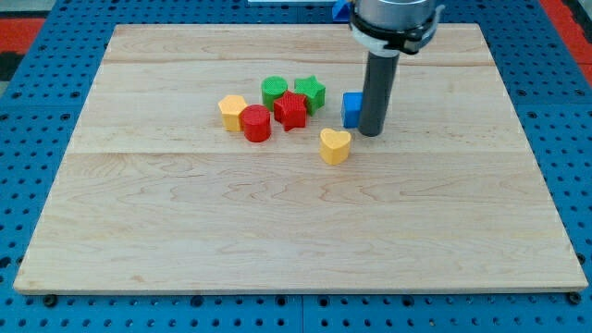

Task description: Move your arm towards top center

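My tip [371,132] stands on the wooden board [296,222], right of centre in the upper half. It is just right of a blue block [351,109], touching or nearly touching it. A yellow heart block [335,145] lies just below and left of the tip. Further left is a cluster: a green star [311,92], a green round block [274,90], a red star [290,110], a red cylinder [256,123] and a yellow hexagon-like block [232,112].
The board rests on a blue perforated table [37,139]. The arm's grey body [393,18] comes down from the view's top edge, right of centre.
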Action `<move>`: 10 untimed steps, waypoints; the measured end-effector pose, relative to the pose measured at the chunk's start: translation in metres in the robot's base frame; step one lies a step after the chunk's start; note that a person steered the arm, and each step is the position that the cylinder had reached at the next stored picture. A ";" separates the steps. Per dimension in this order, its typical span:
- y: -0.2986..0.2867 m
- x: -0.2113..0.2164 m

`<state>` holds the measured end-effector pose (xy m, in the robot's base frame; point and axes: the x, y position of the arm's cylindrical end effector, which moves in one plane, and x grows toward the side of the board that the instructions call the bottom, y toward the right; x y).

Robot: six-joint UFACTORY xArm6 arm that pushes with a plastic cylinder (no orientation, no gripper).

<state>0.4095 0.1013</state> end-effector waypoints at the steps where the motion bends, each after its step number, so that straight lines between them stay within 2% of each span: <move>1: 0.038 -0.016; 2: 0.020 -0.068; 3: -0.035 -0.043; 4: -0.033 -0.027; 5: 0.030 -0.049; 6: 0.055 -0.095; 7: 0.052 -0.115; 8: 0.013 -0.115; 10: 0.013 -0.120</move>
<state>0.2896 0.1139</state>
